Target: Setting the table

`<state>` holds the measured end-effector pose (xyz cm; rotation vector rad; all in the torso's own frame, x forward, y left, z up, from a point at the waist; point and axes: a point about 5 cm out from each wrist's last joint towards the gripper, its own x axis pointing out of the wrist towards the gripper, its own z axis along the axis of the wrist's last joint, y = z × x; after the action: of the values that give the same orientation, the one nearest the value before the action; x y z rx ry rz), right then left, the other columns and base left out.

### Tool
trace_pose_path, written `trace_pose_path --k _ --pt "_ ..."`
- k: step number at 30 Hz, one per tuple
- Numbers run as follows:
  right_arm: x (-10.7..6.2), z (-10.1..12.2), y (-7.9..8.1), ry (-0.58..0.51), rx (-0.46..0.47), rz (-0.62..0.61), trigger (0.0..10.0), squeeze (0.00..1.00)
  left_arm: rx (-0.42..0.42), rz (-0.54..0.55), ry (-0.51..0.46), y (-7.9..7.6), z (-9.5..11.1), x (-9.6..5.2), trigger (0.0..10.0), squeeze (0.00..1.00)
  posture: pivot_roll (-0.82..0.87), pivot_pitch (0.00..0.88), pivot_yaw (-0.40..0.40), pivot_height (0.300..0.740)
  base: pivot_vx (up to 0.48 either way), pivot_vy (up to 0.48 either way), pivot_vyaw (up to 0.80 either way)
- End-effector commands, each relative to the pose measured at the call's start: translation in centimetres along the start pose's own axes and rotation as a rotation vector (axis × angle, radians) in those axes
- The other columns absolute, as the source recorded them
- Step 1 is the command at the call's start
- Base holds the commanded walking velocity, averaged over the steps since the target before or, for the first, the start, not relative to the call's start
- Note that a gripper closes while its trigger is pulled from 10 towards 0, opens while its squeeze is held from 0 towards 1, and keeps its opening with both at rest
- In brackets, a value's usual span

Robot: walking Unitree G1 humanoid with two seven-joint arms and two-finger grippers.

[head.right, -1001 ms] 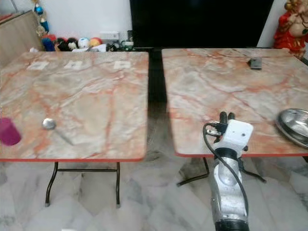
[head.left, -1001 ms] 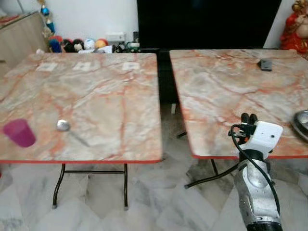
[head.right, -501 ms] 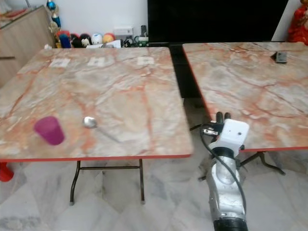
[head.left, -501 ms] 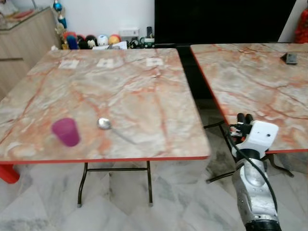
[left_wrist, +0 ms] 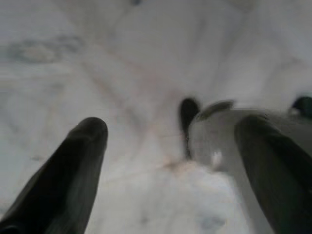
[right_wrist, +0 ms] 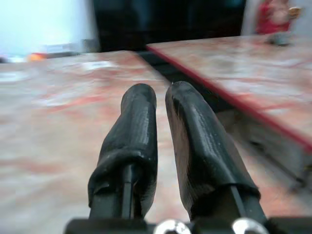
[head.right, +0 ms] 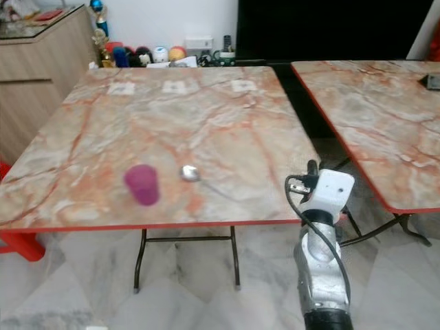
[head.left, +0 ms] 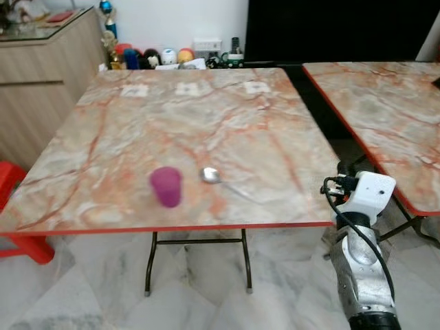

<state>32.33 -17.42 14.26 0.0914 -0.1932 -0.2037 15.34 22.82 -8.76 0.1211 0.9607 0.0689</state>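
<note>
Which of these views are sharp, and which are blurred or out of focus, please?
Left and right eye views: slightly soft, the purple cup and spoon a little smeared. Left wrist view: heavily blurred, with the left gripper open over pale marble floor. Right wrist view: the right gripper crisp, the marble-topped tables beyond out of focus.

Two marble-patterned folding counters on a pale tiled floor

The nearer counter [head.left: 206, 124] fills the centre of the frame, a second counter [head.left: 385, 110] at the right edge, both red-rimmed on dark metal legs. Grey-veined floor [head.left: 89, 295] below. Wooden cabinet [head.left: 41, 89] upper left, red stool [head.left: 17, 213] at left edge, white wall [head.left: 179, 20] and a black panel [head.left: 337, 27] along the top.
</note>
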Motion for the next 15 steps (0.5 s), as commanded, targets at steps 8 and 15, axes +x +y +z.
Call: trace_pose_path --k 8,15 --pt "0.23 0.44 -0.71 -0.014 -0.013 -0.012 10.0 0.0 -0.008 -0.017 0.015 -0.54 -0.68 -0.12 10.0 0.0 0.0 0.091 -0.004 0.74 0.0 0.0 0.0" --pt "0.25 0.38 -0.62 -0.012 -0.015 -0.005 10.0 0.0 -0.01 -0.023 0.02 -0.56 -0.7 -0.12 10.0 0.0 0.01 0.093 -0.004 0.74 0.0 0.0 0.0"
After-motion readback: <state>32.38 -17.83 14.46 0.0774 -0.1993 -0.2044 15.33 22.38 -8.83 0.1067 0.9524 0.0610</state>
